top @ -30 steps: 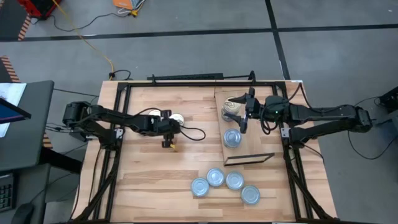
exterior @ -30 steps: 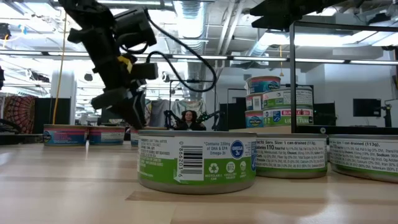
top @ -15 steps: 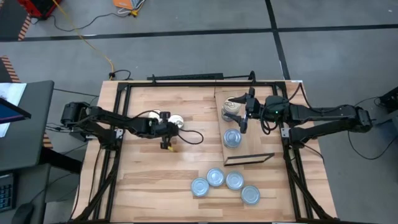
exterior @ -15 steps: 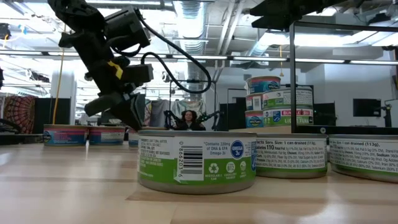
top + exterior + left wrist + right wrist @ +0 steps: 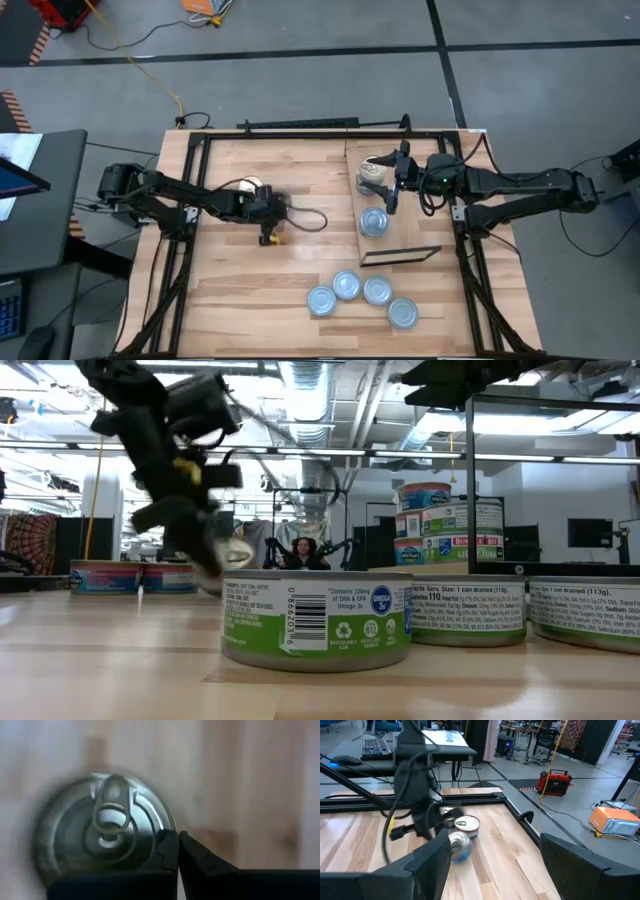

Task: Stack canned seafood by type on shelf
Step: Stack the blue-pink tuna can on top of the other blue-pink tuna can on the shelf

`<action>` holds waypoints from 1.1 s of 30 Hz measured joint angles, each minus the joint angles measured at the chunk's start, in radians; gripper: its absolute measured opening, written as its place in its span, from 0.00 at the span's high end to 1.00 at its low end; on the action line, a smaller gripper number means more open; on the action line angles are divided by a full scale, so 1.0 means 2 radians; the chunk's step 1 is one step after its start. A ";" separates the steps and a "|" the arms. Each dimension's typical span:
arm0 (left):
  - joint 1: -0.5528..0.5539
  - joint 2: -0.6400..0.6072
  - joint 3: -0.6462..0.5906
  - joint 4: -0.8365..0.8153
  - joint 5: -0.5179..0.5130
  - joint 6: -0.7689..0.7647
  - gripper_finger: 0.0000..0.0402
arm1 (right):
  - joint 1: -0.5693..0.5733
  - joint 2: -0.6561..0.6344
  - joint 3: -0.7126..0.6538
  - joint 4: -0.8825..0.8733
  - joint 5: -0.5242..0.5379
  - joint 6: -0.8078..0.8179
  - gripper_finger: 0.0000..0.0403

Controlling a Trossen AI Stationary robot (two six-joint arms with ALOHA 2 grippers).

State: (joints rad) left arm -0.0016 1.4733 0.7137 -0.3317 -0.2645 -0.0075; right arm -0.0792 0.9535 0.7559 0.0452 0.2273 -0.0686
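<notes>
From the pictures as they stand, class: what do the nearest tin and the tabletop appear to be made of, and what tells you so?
Nearest tin: probably metal with a glossy printed green-and-white paper or film label; barcode and recycling marks show, and a pale metallic rim edges the top.
Tabletop: seemingly butcher-block wood with a smooth, light finish; parallel strips and grain are visible.

Robotics lab / workshop w/ industrial feel. Grey concrete floor w/ dark seam lines, loose yellow cable running across it. Butcher-block tabletop sits in a black metal frame. Low view: exposed ceiling ducts, strip lights, more rigs in background. Right wrist view: desk w/ keyboard, red equipment box on the floor, more benches behind.
</notes>
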 joint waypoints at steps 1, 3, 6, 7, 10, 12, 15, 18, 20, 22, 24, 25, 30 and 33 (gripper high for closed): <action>-0.004 0.002 -0.002 -0.006 0.007 -0.002 1.00 | 0.000 0.000 0.000 0.000 0.000 0.000 0.19; -0.011 0.005 -0.006 -0.016 0.012 -0.006 1.00 | 0.000 0.000 0.000 0.000 0.000 0.001 0.19; -0.017 0.000 -0.001 -0.004 -0.010 -0.020 1.00 | 0.000 0.000 0.000 0.000 0.000 0.005 0.19; -0.018 0.001 -0.001 -0.006 -0.013 -0.024 1.00 | 0.000 0.000 0.000 0.000 0.000 0.005 0.19; -0.020 -0.006 0.000 -0.009 0.004 -0.031 1.00 | 0.000 0.000 0.000 -0.001 0.000 0.008 0.19; -0.021 -0.012 0.008 -0.015 0.035 -0.033 1.00 | 0.000 0.000 0.000 -0.002 0.000 0.009 0.19; -0.023 -0.019 0.031 -0.058 0.094 -0.034 1.00 | 0.000 0.000 0.000 -0.004 0.000 0.010 0.19; -0.037 -0.031 0.067 -0.074 0.130 -0.024 1.00 | 0.000 0.001 0.000 -0.006 0.000 0.008 0.19; -0.046 -0.036 0.093 -0.076 0.111 -0.020 1.00 | 0.000 0.001 0.000 -0.008 0.000 0.006 0.19; -0.050 -0.035 0.124 -0.085 0.085 -0.012 0.97 | 0.000 0.001 0.000 -0.010 0.000 0.006 0.19; -0.045 -0.025 0.159 -0.104 0.076 0.010 0.91 | 0.000 0.001 0.000 -0.014 0.000 0.006 0.19; -0.041 -0.016 0.175 -0.113 0.076 0.021 0.87 | 0.000 0.001 0.000 -0.017 0.000 0.006 0.19; -0.026 0.048 0.252 -0.161 0.077 0.082 0.60 | 0.000 0.001 0.000 -0.021 -0.001 0.008 0.19; -0.023 0.095 0.304 -0.220 0.078 0.123 0.44 | 0.000 0.001 0.000 -0.029 -0.001 0.013 0.19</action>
State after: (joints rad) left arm -0.0471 1.6631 1.3224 -0.7719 -0.1089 0.2392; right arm -0.0784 0.9555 0.7559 -0.0137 0.2259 -0.0424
